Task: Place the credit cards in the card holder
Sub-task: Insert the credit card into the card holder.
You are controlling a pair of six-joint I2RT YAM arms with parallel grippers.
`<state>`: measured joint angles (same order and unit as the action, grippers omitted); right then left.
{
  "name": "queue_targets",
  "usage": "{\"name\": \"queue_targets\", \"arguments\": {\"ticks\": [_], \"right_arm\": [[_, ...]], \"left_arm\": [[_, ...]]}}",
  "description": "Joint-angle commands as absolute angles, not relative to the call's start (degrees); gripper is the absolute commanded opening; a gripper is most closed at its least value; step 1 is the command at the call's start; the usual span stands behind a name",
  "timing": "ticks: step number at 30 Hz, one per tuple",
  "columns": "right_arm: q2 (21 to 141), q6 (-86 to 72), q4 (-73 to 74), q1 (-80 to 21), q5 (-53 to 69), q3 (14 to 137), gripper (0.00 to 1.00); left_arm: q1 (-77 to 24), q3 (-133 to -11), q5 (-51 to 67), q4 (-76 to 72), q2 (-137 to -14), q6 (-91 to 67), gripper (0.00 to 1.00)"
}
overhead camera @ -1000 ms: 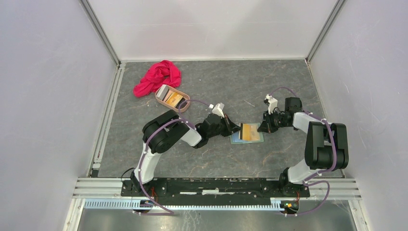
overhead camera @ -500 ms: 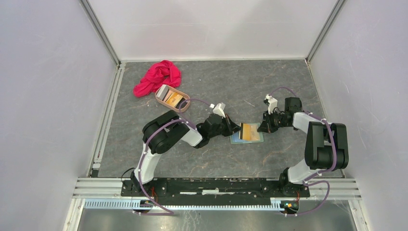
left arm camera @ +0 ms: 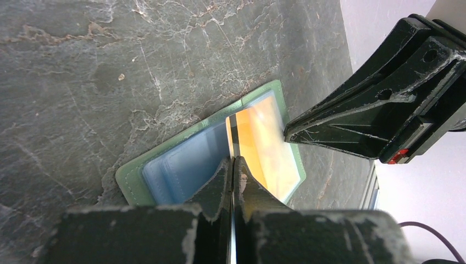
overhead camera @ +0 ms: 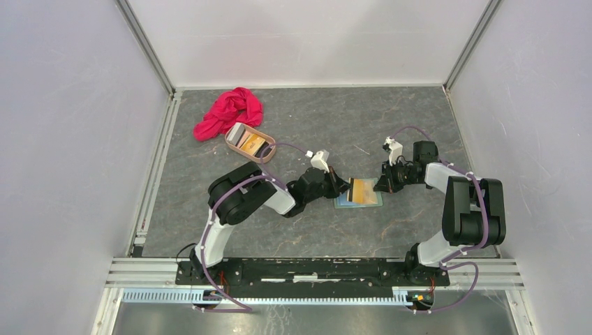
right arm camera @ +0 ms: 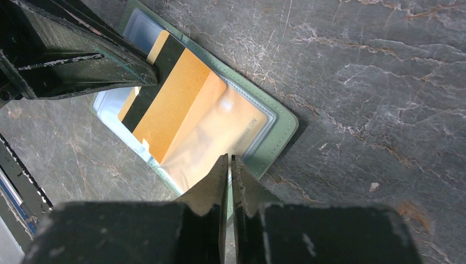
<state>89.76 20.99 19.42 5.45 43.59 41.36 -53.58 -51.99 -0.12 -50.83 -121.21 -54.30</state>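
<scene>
Wallet [left arm camera: 165,170] lies open mid-worktop [overhead camera: 314,118], with the orange card [right arm camera: 176,93] partly in its right pocket. Left hand [left arm camera: 232,162] fully closed, tips against the card's striped end. Right hand [right arm camera: 229,160] near-closed at the wallet's right edge; I can't tell if it pinches anything. Spare cards [overhead camera: 253,144] far-left.

No readable text or numbers, orange-gold card [right arm camera: 177,102] surface too blurred to read

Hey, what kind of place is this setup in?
Likely a lab robot test cell, not a home: white panel walls in aluminium framing, a grey stone-look tabletop, and a left arm and right arm bolted to a metal rail.
</scene>
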Motion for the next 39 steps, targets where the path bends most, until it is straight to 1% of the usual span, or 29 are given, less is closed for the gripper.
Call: {"name": "queue_targets", "arguments": {"ticks": [1, 11, 39], "right_arm": [[89.6, 21.9, 19.3, 5.0, 44.5, 42.9, 0.1], [89.6, 21.8, 19.3, 4.9, 44.6, 42.8, 0.1], [89.1, 21.9, 19.3, 4.9, 46.2, 42.8, 0.11]], "left_arm": [[-54.1, -51.2, -5.0, -49.8, -120.8, -48.5, 0.02], [-54.7, -50.8, -7.1, -50.2, -120.3, -46.8, 0.02], [-57.5, -50.4, -10.0, -54.8, -122.6, -52.2, 0.02]]}}
